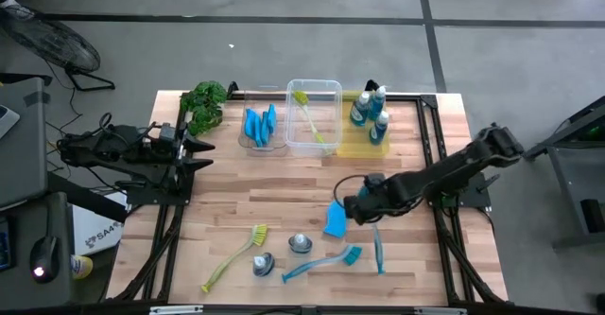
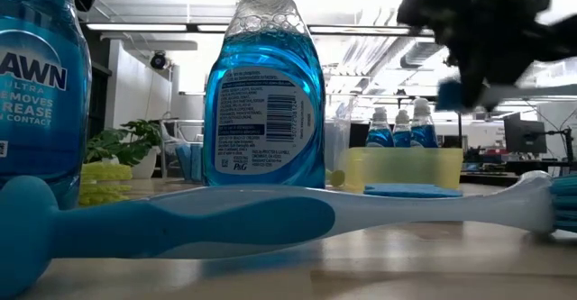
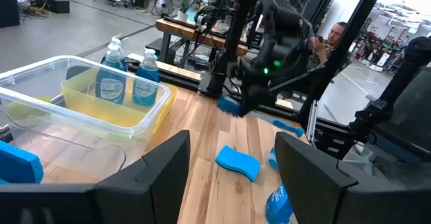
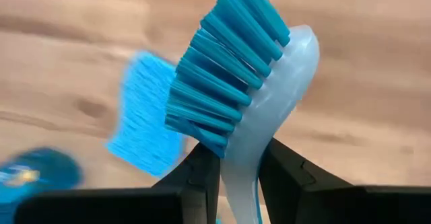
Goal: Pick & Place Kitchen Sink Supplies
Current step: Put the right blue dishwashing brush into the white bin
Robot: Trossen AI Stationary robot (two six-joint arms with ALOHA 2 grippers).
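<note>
Two arms share the bench (image 1: 397,258). The right pincer (image 4: 232,173) is clenched on a blue dish brush (image 4: 259,109), gripping its pale neck just below the bristled head, which stands up between the fingers. From above, that brush (image 1: 379,249) trails from the pincer toward the bench's near edge, beside a loose blue sponge (image 1: 335,219) lying just at the pincer's left. The left pincer (image 3: 232,163) waits at the left edge with its jaws spread and nothing between them. Near the front lie a yellow-green brush (image 1: 233,256), a second blue brush (image 1: 321,261) and two soap bottles (image 1: 300,244) (both standing upright). At the back, more sponges (image 1: 260,126) stand in a clear bin (image 1: 242,139), another yellow-green brush (image 1: 310,116) lies in the middle clear bin (image 1: 335,88), and three bottles (image 1: 371,112) stand in the yellow bin (image 1: 363,148).
</note>
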